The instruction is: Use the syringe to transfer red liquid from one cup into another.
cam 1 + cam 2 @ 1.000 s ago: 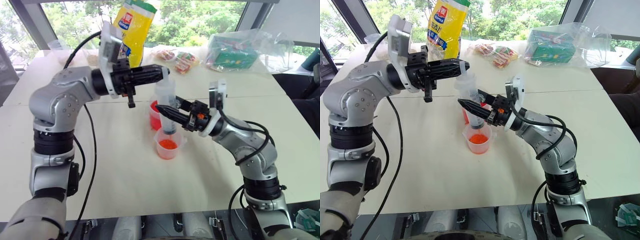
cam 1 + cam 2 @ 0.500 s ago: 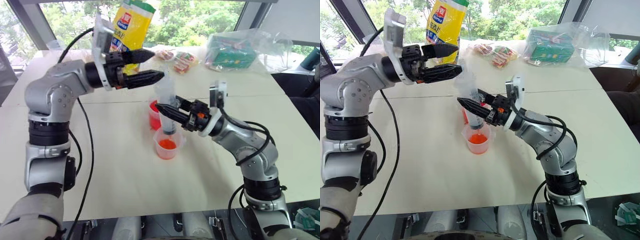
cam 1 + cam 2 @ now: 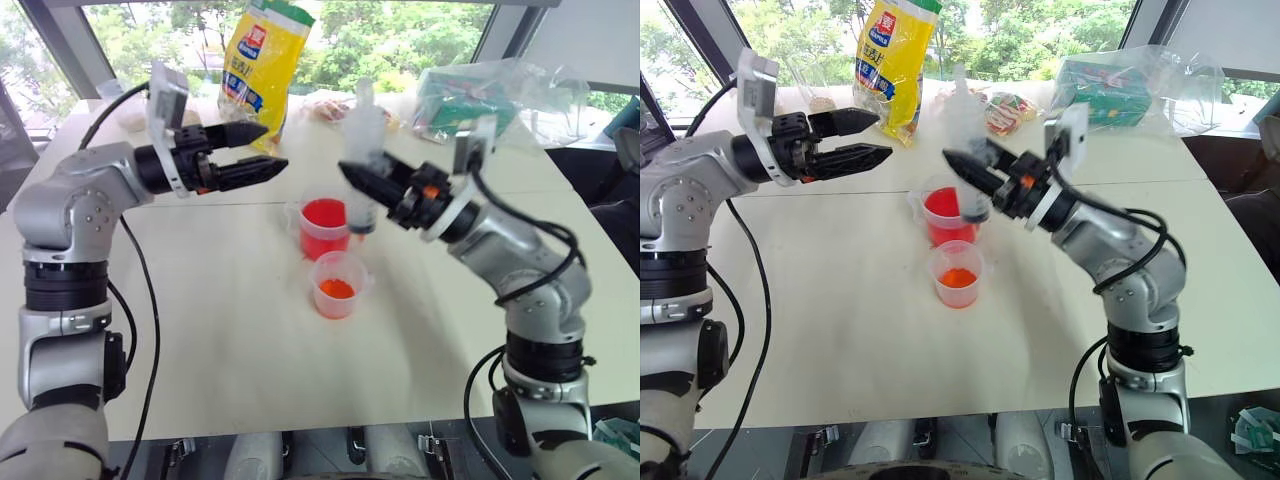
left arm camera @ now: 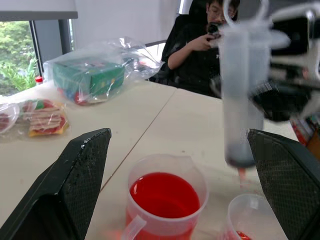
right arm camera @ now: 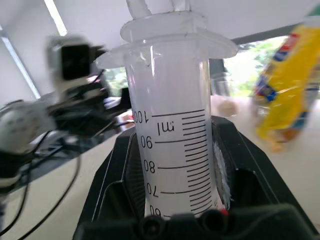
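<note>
Upright, the syringe [image 3: 362, 150] sits clamped in the right end effector [image 3: 362, 180].

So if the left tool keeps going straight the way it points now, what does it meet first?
Probably the syringe, which the right tool holds upright above the table. It stands just ahead of the open left tool. Depth is hard to judge, so it might pass just beside it.

Two clear cups [image 3: 324, 227] [image 3: 337, 284] with red liquid, one syringe [image 3: 362, 150], one yellow bag [image 3: 257, 62], two clear plastic bags along the bench's [image 3: 250, 340] far edge [image 3: 480, 95] [image 3: 350, 115].
</note>
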Robot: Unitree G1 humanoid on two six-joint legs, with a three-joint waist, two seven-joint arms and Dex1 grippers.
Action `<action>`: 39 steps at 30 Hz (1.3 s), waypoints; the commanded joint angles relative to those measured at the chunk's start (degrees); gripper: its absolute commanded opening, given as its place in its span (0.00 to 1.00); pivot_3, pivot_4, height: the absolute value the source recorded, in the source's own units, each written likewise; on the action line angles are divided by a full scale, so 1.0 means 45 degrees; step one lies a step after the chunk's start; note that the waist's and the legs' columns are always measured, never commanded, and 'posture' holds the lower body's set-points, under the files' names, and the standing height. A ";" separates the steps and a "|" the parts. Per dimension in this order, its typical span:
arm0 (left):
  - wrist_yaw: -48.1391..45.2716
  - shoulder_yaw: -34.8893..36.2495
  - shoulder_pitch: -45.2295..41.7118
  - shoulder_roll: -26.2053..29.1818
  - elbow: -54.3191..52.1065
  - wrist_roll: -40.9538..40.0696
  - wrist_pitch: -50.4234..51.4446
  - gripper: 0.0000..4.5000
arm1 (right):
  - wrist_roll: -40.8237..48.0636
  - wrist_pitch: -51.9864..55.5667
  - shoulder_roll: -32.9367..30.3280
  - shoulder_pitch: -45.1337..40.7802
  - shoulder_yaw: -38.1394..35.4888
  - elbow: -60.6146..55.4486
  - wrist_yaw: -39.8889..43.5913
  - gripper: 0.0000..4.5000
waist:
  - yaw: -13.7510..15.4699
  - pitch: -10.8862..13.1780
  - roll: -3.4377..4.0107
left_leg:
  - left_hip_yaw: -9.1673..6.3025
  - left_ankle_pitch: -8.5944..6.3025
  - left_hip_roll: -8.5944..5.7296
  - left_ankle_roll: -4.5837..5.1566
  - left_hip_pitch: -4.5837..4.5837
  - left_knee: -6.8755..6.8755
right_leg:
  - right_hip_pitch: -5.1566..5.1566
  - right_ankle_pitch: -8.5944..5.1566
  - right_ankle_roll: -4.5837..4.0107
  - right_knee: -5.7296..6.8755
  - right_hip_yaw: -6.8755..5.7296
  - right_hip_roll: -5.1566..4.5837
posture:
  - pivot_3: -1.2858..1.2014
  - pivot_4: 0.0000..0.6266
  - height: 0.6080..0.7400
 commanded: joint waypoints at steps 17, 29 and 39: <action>0.0837 -0.0551 0.2294 -0.0293 -0.2790 0.0205 -0.0481 0.99 | -0.1546 0.8418 -0.2937 -0.1284 -0.0335 0.4523 -0.2625 0.32 | -0.0020 0.0000 0.0000 | 0.0013 -0.0011 0.0001 0.0020 -0.0011 -0.0012 | -0.0014 0.0001 -0.0003 -0.0014 0.0011 0.0003 | 0.52 0.24 1.00; 0.0751 -0.1037 0.2975 0.0035 -0.3779 0.0181 -0.0302 1.00 | -0.2668 0.8634 -0.1785 -0.1001 -0.0667 0.4607 -0.2319 0.87 | -0.0010 0.0000 0.0000 | 0.0011 -0.0011 0.0000 0.0020 -0.0013 -0.0011 | -0.0015 0.0000 -0.0002 -0.0015 0.0011 0.0006 | 0.52 0.24 1.00; 0.0596 -0.0695 0.3424 0.0618 -0.4311 -0.0525 0.0258 1.00 | -0.1452 0.7537 -0.4170 -0.0511 -0.1088 0.0855 0.0716 1.00 | -0.0008 0.0001 0.0000 | 0.0005 -0.0012 0.0000 0.0021 -0.0016 -0.0012 | -0.0016 -0.0002 0.0001 -0.0022 0.0008 0.0008 | 0.52 0.24 1.00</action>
